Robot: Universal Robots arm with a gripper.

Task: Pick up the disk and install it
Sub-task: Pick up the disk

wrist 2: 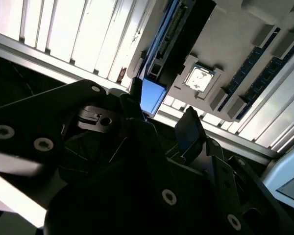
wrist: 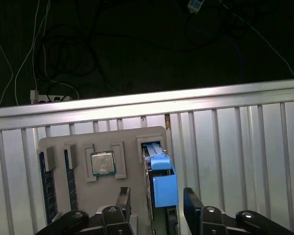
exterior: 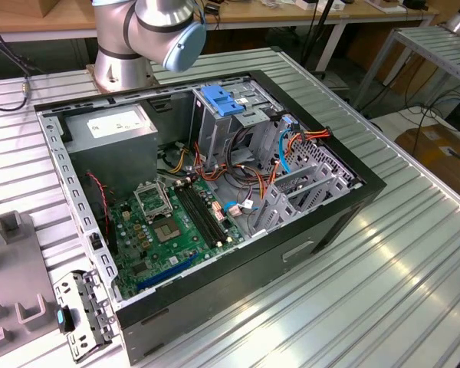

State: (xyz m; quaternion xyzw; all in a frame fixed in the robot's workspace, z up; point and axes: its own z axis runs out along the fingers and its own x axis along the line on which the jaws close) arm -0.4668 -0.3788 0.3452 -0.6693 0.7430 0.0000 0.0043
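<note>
Even overhead light fills the exterior view, with glare streaks on the metal table (exterior: 402, 261). In the second wrist view its slats burn white against the shadowed gripper (wrist 2: 159, 115); the floor (wrist: 137, 44) in the first wrist view lies dark.

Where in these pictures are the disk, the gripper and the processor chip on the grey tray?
the disk (wrist: 161, 162): first wrist view, on its blue carrier end.
the gripper (wrist: 157, 194): first wrist view, midway between its fingertips.
the processor chip (wrist: 102, 163): first wrist view, on its metal lid.

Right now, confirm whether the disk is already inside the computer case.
No: in the first wrist view the disk stands in a slot of the grey tray, with the open tool astride it.
</note>
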